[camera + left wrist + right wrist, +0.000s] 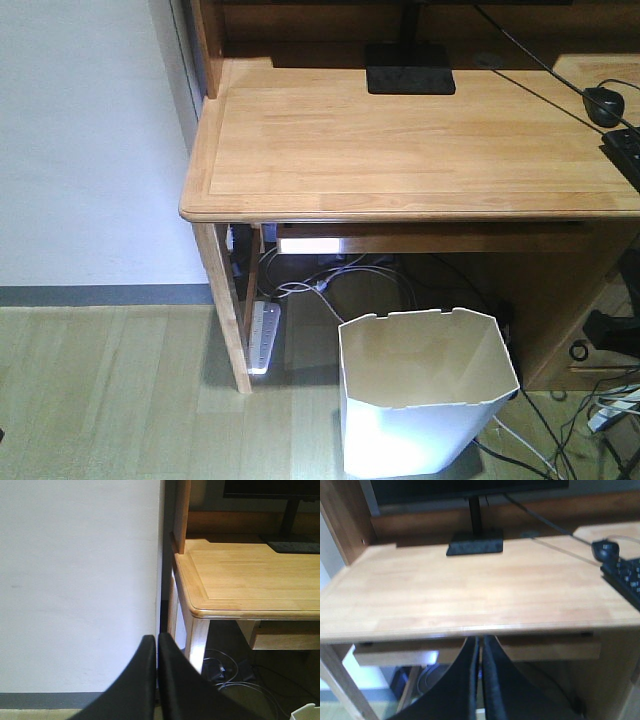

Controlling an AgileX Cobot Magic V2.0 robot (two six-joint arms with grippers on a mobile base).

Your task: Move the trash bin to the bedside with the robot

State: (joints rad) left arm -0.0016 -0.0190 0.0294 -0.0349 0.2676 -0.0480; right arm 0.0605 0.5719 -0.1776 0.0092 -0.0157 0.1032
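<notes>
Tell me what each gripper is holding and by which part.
Nothing. The left gripper and right gripper are both shut empty; the tapered white plastic trash bin stands untouched on the wooden floor.

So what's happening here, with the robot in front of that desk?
Nothing is being handled yet. The trash bin stands upright on the floor in front of the wooden desk, with no arm touching it. The left gripper and the right gripper are both closed and empty, pointing toward the desk. No bed is in view, so the bin's move to the bedside looks not yet started.
</notes>
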